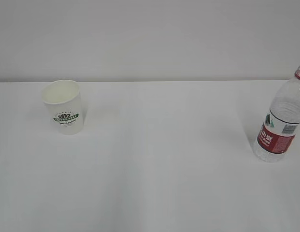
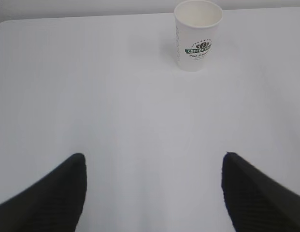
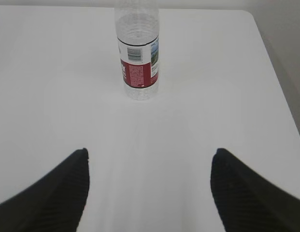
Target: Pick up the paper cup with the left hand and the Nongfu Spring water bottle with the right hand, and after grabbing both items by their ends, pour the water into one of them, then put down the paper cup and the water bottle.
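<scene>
The white paper cup (image 1: 64, 107) with a green oval logo stands upright at the left of the white table. From the left wrist the paper cup (image 2: 197, 35) shows far ahead, slightly right of centre. My left gripper (image 2: 153, 157) is open and empty, well short of it. The Nongfu Spring water bottle (image 1: 281, 120), clear with a red neck ring and red-and-white label, stands upright at the right edge of the exterior view. The bottle (image 3: 138, 53) stands ahead of my open, empty right gripper (image 3: 150, 152), its top cut off by the frame. Neither gripper appears in the exterior view. The water itself is not discernible.
The white table (image 1: 154, 164) meets a pale wall at the back. Its rounded right corner and right edge (image 3: 273, 63) show in the right wrist view, with darker floor beyond.
</scene>
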{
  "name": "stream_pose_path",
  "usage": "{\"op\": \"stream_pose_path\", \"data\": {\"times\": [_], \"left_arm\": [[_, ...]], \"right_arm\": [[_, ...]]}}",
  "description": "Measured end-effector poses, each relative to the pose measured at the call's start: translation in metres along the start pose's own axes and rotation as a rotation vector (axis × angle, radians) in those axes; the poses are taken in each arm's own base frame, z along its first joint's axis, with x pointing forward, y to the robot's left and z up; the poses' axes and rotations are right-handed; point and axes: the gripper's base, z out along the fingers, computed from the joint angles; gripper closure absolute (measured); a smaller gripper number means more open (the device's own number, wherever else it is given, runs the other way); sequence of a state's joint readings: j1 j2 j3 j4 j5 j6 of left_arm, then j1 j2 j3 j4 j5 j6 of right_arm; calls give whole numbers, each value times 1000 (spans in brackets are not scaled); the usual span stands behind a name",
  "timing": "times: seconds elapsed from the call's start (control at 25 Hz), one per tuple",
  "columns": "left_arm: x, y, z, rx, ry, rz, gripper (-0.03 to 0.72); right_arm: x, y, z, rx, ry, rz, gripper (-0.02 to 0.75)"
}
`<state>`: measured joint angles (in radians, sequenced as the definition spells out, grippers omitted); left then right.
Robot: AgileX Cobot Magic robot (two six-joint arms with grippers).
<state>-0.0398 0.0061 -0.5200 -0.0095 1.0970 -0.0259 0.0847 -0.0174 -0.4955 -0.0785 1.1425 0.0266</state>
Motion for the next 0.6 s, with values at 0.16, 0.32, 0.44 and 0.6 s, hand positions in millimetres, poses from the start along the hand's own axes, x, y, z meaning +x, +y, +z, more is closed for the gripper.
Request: {"op": "stream_pose_path", "data": {"times": [0.16,0.32,0.44,0.6], "left_arm": [[0,0,0,0,0,0,55],[0,0,0,0,0,0,65],[0,0,0,0,0,0,76],[0,0,0,0,0,0,96]], "right_arm": [[0,0,0,0,0,0,148],[0,0,0,0,0,0,149],[0,0,0,0,0,0,148],[0,0,0,0,0,0,148]]}}
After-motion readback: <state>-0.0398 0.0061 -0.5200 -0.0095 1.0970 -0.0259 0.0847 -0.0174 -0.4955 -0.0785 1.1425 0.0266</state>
